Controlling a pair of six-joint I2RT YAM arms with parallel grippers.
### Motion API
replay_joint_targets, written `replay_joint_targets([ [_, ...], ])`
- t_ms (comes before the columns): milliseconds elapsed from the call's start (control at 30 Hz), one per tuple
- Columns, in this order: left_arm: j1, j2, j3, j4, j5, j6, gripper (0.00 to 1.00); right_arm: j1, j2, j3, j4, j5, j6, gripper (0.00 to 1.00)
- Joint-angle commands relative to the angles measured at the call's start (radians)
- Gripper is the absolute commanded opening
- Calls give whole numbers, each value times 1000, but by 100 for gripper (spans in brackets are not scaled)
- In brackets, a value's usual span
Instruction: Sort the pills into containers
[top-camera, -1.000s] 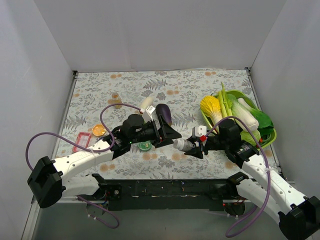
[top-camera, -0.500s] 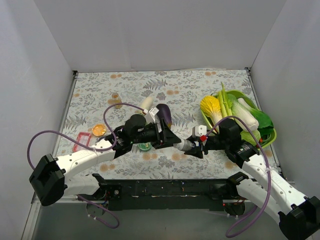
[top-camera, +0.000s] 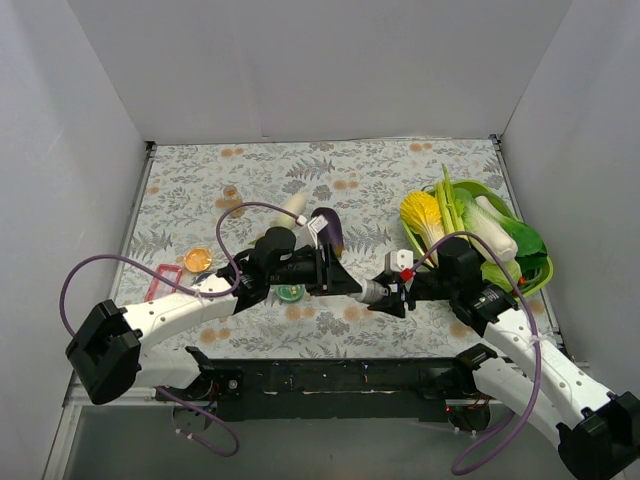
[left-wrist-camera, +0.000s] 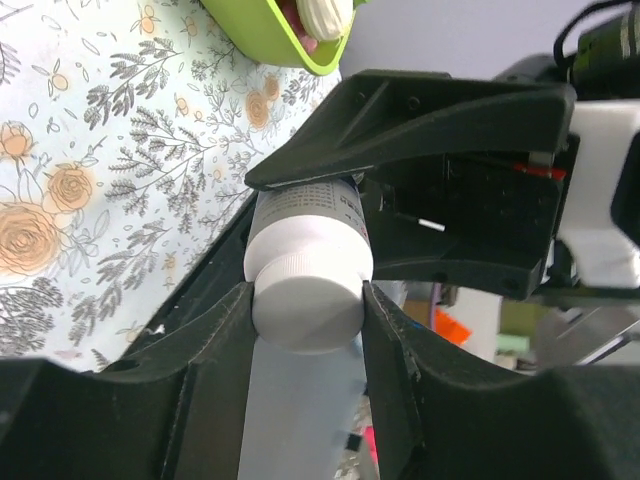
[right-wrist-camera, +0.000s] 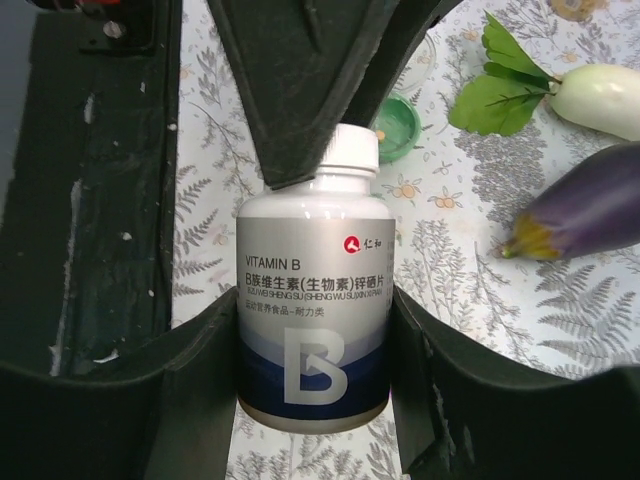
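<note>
- White cap (left-wrist-camera: 306, 305) of the bottle (right-wrist-camera: 312, 250) is clamped between the fingers of the left gripper (top-camera: 347, 283); both fingers are seen pressed to its sides in the left wrist view
- the bottle body is gripped by the right gripper (right-wrist-camera: 313, 335), label toward that wrist camera; it is held on its side between the two arms, apparently lifted off the table (top-camera: 400, 170)
- the step in hand is judged to be the opening of the bottle; no loose pills are seen anywhere, so the sorting itself is not yet begun
- a twist of the cap by the left gripper is called for next, with the body held firm by the right so that it is not turned along; a slip on the smooth cap is to be guarded against
- counted for the task: one bottle, one cap, two grippers; two dishes are made out, the orange dish (top-camera: 197, 260) well to the left and the green dish (top-camera: 291, 292) just beside the left wrist; a blue one cannot be made out
- counted besides: one eggplant (right-wrist-camera: 585, 205), one radish (right-wrist-camera: 605, 92), one tray (left-wrist-camera: 262, 42) with vegetables in it
</note>
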Motion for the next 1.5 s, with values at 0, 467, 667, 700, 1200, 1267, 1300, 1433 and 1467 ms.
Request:
replay_joint_targets([
  [0, -10, -63, 28, -4, 162, 354, 0, 5, -7, -15, 165, -116, 201, 1],
  [467, -16, -317, 15, -221, 37, 851, 67, -39, 12, -228, 742, -256, 954, 1],
  [667, -11, -433, -42, -150, -54, 599, 98, -39, -7, -214, 658, -248, 852, 1],
  [700, -10, -408, -36, -156, -66, 517, 98, -39, -5, -214, 658, -247, 847, 1],
  [1200, -10, -98, 54, -81, 71, 241, 73, -39, -11, -205, 602, -239, 787, 1],
  [1267, -10, -89, 54, -71, 88, 234, 70, -41, -11, -207, 602, -237, 786, 1],
  [1300, -10, -88, 53, -63, 91, 230, 69, -39, -10, -207, 602, -239, 786, 1],
  [1433, -10, -77, 41, -28, 124, 217, 64, -39, -11, -208, 602, -237, 784, 1],
  [1467, -10, -75, 41, -25, 130, 215, 61, -39, -10, -208, 602, -237, 783, 1],
])
